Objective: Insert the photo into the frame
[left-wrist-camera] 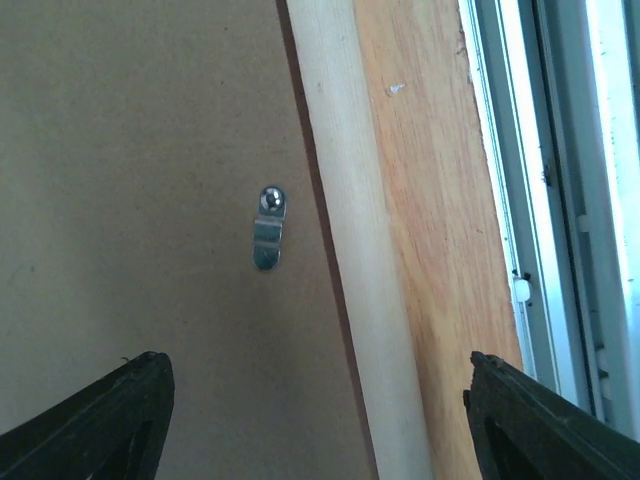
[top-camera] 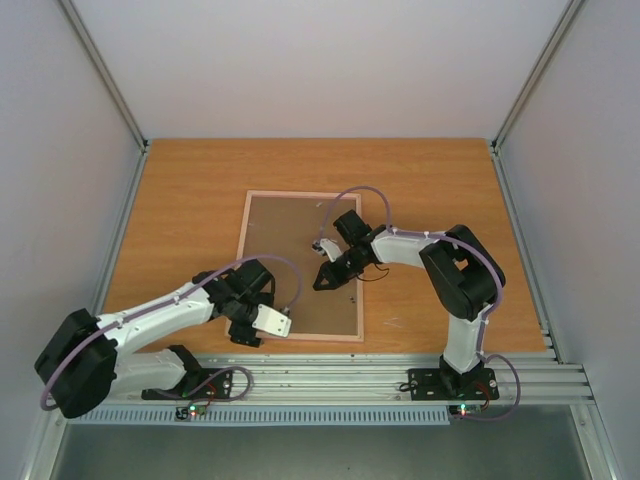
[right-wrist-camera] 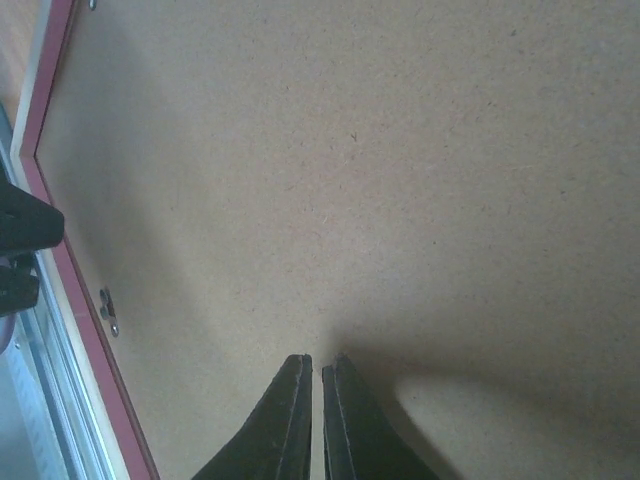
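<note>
Orange wooden worktop point(top-camera: 200, 180) | pale pink wooden picture frame point(top-camera: 300, 194) face down at centre, brown backing board point(top-camera: 290, 250) seated inside | photo unseen, likely beneath | left claw point(left-wrist-camera: 315, 395) wide open, empty, above near-edge metal clip point(left-wrist-camera: 268, 230) | right claw point(right-wrist-camera: 315, 400) closed, empty, over board | clip-fastening probably left.

pale pink frame point(top-camera: 300, 194), brown backing board point(top-camera: 285, 255)

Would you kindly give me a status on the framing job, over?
Left gripper open over the frame, near edge, by a metal clip. Right gripper shut over backing board. Photo not in view.
</note>
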